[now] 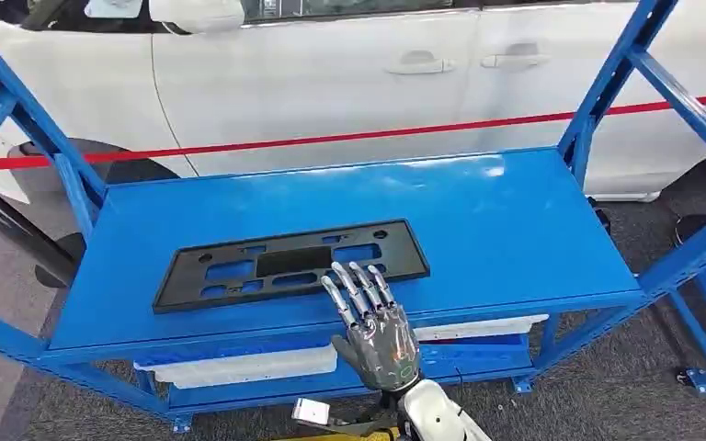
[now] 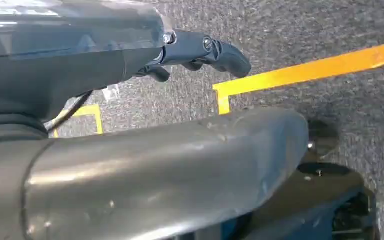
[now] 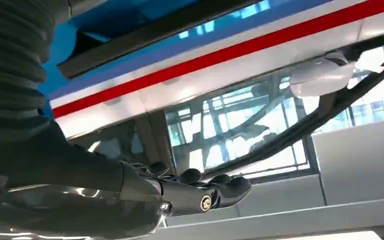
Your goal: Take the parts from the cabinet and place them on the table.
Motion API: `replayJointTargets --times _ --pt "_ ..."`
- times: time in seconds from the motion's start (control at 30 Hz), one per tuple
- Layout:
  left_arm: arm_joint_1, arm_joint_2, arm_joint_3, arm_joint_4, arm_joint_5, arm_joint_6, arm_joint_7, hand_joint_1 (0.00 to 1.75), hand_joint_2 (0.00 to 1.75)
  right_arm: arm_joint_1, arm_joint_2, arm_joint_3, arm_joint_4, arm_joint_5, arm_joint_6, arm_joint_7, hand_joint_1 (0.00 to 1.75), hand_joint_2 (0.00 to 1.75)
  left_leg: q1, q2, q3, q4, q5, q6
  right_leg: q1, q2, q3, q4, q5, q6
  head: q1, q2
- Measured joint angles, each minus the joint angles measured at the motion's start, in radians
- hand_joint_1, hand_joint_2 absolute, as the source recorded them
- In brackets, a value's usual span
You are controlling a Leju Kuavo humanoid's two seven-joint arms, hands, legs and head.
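One black plastic part (image 1: 290, 264), a flat frame with cut-outs, lies on the blue counter (image 1: 478, 220) near its front edge, left of middle. The right hand (image 1: 372, 322) reaches over that edge, fingers (image 1: 357, 287) straight and apart, tips at the part's near rim, gripping nothing. The left hand (image 2: 200, 52) hangs over grey carpet (image 2: 290, 30), fingers extended, holding nothing.

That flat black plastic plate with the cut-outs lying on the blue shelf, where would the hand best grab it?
Probably the near long edge of the flat black plastic frame, from the robot's side. It lies flat on the blue metal shelf, long side facing the robot, so its thin rim near the shelf's front lip is closest. The right hand already reaches over that edge, fingers extended.
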Motion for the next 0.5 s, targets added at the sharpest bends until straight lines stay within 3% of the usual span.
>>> replayJointTargets --times 0.1,0.13,0.17,0.2,0.27,0.3,0.33,0.37,0.43,0.47,0.5 --pt "-0.001 0.000 -0.002 0.000 -0.017 0.001 0.006 0.00 0.00 -0.011 0.011 0.000 0.046 -0.038 0.000 -0.012 0.00 1.75 -0.003 0.000 0.002 -0.019 0.018 0.013 -0.002 0.001 -0.003 -0.006 -0.007 0.015 -0.006 0.000" --pt "-0.004 -0.002 -0.003 0.000 -0.019 0.002 0.007 0.00 0.00 -0.022 0.015 -0.001 0.065 -0.047 0.000 -0.012 0.00 1.75 0.009 -0.001 0.012 -0.038 0.025 0.021 0.007 0.000 0.001 -0.008 -0.011 0.022 -0.007 0.000" --pt "-0.004 -0.003 -0.005 0.000 -0.024 0.005 0.008 0.00 0.00 -0.031 0.017 -0.003 0.092 -0.060 0.000 -0.011 0.00 1.75 0.012 0.001 0.024 -0.052 0.030 0.024 0.004 -0.004 0.000 0.003 -0.018 0.027 -0.005 0.000" --pt "-0.008 -0.003 -0.005 0.000 -0.027 0.006 0.008 0.00 0.00 -0.042 0.021 -0.003 0.117 -0.076 0.000 -0.011 0.00 1.75 0.014 0.002 0.031 -0.060 0.030 0.030 0.002 -0.005 -0.023 0.044 -0.038 0.032 0.004 0.000" --pt "-0.013 -0.003 -0.005 0.000 -0.027 0.009 0.012 0.00 0.00 -0.047 0.023 -0.011 0.168 -0.106 0.000 -0.021 0.00 1.75 0.014 0.001 0.037 -0.063 0.024 0.035 -0.008 -0.005 -0.121 0.208 -0.097 0.043 0.005 0.000" --pt "-0.013 -0.003 -0.005 0.000 -0.027 0.012 0.015 0.00 0.00 -0.045 0.023 -0.013 0.186 -0.114 0.000 -0.024 0.00 1.75 0.014 0.001 0.041 -0.062 0.019 0.035 -0.013 -0.006 -0.164 0.267 -0.106 0.048 0.004 0.000" --pt "-0.011 -0.003 -0.005 0.000 -0.027 0.013 0.017 0.00 0.00 -0.045 0.023 -0.014 0.202 -0.118 0.000 -0.027 0.00 1.75 0.014 0.001 0.046 -0.062 0.013 0.033 -0.017 -0.007 -0.189 0.289 -0.094 0.053 0.004 0.000" --pt "-0.008 -0.003 -0.005 0.000 -0.027 0.014 0.018 0.00 0.00 -0.045 0.025 -0.014 0.215 -0.119 0.000 -0.030 0.00 1.75 0.016 0.000 0.056 -0.062 0.004 0.029 -0.021 -0.009 -0.191 0.260 -0.053 0.056 0.004 0.000" --pt "-0.007 -0.003 -0.006 0.000 -0.031 0.016 0.023 0.00 0.00 -0.045 0.029 -0.016 0.231 -0.120 0.000 -0.032 0.00 1.75 0.020 -0.001 0.081 -0.059 -0.016 0.019 -0.027 -0.011 -0.139 0.115 0.061 0.060 0.004 0.000" --pt "-0.007 -0.003 -0.007 0.000 -0.036 0.016 0.030 0.00 0.00 -0.044 0.032 -0.016 0.243 -0.121 0.000 -0.034 0.00 1.75 0.021 -0.002 0.093 -0.057 -0.028 0.014 -0.029 -0.014 -0.112 0.035 0.104 0.059 0.006 0.000" --pt "-0.006 -0.003 -0.008 0.001 -0.040 0.016 0.036 0.00 0.00 -0.045 0.034 -0.013 0.260 -0.119 0.003 -0.040 0.00 1.75 0.017 -0.001 0.089 -0.057 -0.038 0.005 -0.022 -0.013 -0.103 0.036 0.085 0.055 0.008 0.000"
